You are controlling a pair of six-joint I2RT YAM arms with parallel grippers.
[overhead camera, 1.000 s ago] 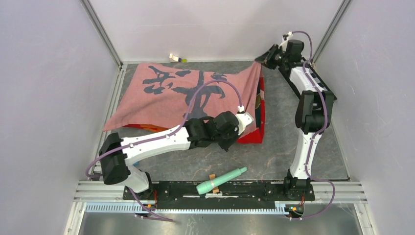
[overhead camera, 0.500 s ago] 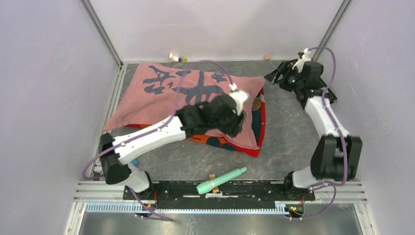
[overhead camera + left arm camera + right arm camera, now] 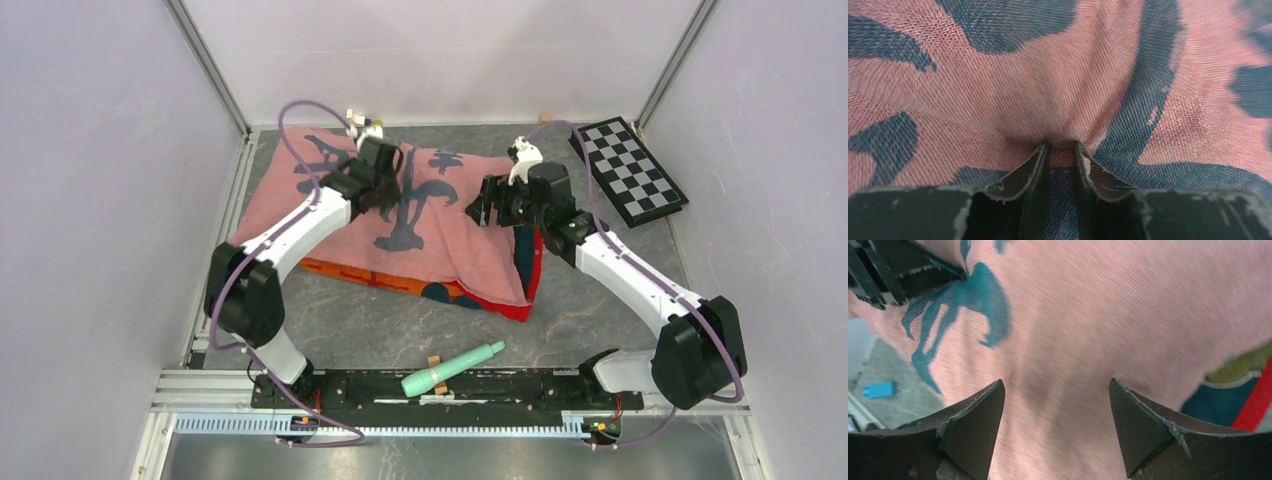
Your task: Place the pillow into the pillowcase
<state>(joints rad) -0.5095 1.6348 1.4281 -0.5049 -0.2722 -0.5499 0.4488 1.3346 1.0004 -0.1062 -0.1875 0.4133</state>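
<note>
Left pincer (image 3: 1062, 146) seemingly tight, pillowcase (image 3: 432, 236) crosswise

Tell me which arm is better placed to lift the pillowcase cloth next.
Left. The left gripper pinches a fold of the pillowcase between nearly closed jaws, so it likely only needs to rise. The right gripper hangs open over the cloth, gripping nothing.

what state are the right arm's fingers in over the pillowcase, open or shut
Open: in the right wrist view the right arm's fingers stand wide apart over the pink pillowcase, gripping nothing.
</note>
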